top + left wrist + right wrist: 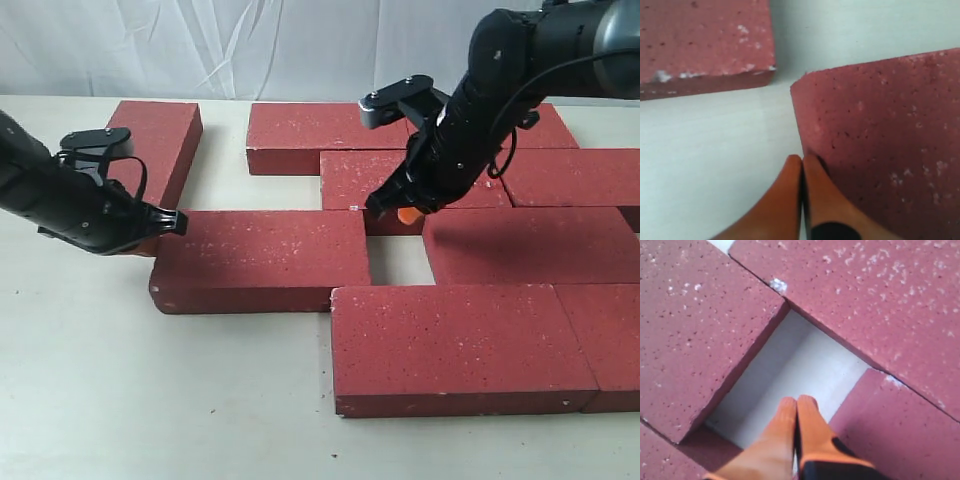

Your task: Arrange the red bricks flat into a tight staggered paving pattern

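Right fingers together, over gap between red bricks

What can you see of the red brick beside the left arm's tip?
This brick is a dark-red rectangular block, grainy with pale speckles, lying flat on the table. The left gripper, shut, sits against its left end. Its right end faces a gap, and the front brick seems to abut its near edge.

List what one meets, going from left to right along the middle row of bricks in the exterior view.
Left gripper → long dark-red rectangular paving brick lying flat → square gap of bare pale table → second dark-red rectangular brick.
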`<state>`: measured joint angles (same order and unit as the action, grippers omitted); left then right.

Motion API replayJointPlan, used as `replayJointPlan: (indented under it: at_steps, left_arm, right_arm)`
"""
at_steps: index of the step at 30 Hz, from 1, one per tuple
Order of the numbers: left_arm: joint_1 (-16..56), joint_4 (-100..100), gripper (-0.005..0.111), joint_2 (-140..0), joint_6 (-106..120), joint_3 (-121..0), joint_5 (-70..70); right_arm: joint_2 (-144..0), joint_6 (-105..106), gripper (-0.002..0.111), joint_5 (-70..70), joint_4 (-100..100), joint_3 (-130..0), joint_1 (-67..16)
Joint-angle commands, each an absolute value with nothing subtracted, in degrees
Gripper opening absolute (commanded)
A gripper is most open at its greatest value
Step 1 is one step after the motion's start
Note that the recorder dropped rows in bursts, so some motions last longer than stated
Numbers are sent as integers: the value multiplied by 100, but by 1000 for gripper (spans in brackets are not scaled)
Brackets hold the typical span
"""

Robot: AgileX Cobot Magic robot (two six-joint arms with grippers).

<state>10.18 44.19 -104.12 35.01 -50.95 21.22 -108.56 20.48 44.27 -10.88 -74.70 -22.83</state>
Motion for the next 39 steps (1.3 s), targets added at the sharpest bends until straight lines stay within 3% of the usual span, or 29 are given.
replayJointPlan:
  at_steps: [1,12,39]
  left_arm:
    - [1301,4559,0,-10489,3561,-5089,1943]
    - [1600,4805,0,-10691,3561,-5151,1743]
    - [2358,5339,0,-10972,3561,-5611,1787]
  right_arm:
    - [-10437,1979,-1,4140,-1031,-7002,-1996]
    - [-9700,1933,-1,4299,-989,-6441,-1404]
    - [-9221,1933,-1,4145,-1023,-6138,-1404]
